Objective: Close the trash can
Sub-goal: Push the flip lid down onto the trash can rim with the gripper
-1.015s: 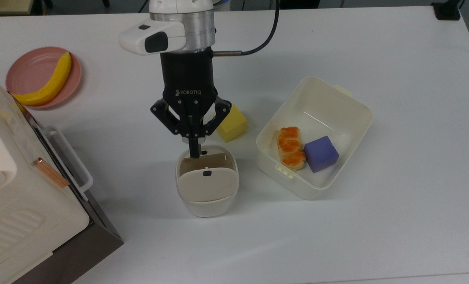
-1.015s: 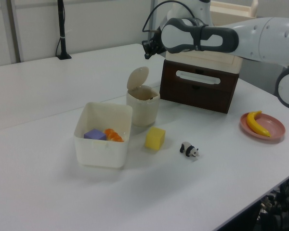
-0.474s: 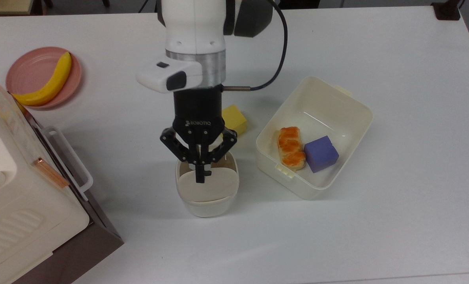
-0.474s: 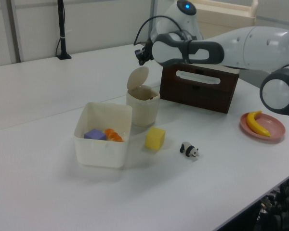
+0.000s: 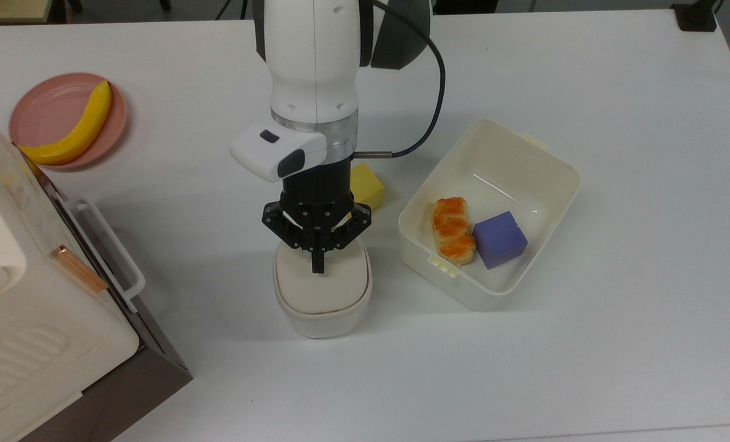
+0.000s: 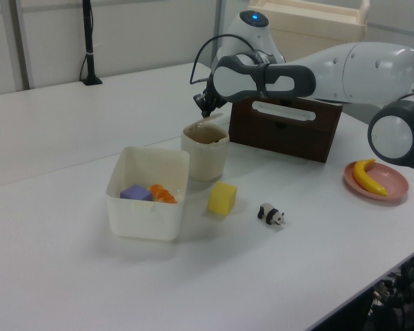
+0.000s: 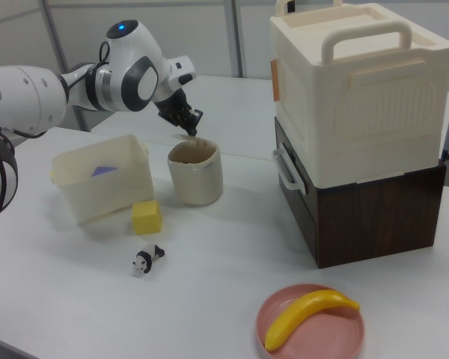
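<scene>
The trash can (image 5: 320, 310) is a small cream bin in the middle of the table. In the top view its flat lid (image 5: 322, 283) is still partly raised over the opening. My gripper (image 5: 318, 265) points down at a slant with its fingers shut together, the tip resting on the lid's far part. In the left view the gripper (image 6: 205, 116) sits just above the trash can (image 6: 205, 155), and the lid no longer stands upright behind it. The right view has the gripper (image 7: 191, 132) right over the rim of the trash can (image 7: 196, 179).
A lidless cream tub (image 5: 546, 161) to the top view's right holds a bread piece (image 5: 452, 228) and a purple cube (image 5: 500, 239). A yellow cube (image 5: 368, 184) lies behind the can. A big white box appliance (image 5: 15, 331) stands at the left, beside a pink plate (image 5: 45, 107) with a banana (image 5: 73, 127). A panda toy (image 6: 270, 215) lies nearby.
The gripper sank lower over the can. The lid, standing upright a second ago, has swung most of the way down.
</scene>
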Controlling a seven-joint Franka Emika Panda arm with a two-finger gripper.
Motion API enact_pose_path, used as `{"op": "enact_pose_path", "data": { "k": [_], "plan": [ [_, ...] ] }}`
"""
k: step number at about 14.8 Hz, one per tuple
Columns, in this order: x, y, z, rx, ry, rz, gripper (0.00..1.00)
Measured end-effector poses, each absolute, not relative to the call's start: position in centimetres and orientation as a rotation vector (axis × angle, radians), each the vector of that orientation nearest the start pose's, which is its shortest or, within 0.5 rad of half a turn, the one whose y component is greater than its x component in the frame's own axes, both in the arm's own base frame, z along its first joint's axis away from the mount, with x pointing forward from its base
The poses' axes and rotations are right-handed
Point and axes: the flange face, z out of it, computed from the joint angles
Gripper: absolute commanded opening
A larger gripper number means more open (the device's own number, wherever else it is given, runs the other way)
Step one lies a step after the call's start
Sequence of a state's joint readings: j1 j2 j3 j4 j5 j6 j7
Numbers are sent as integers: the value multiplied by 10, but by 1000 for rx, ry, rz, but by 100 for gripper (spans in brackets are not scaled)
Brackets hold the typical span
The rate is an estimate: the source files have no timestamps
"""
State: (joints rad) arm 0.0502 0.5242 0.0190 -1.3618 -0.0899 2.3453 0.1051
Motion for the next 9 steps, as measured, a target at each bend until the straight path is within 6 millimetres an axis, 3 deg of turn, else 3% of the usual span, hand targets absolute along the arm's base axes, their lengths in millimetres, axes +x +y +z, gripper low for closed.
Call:
{"op": "enact_pose_path", "data": {
  "k": [3,9],
  "plan": [
    [739,56,432,-3112,-44,-614,0],
    [738,62,431,-3118,-65,-616,0]
  ]
}}
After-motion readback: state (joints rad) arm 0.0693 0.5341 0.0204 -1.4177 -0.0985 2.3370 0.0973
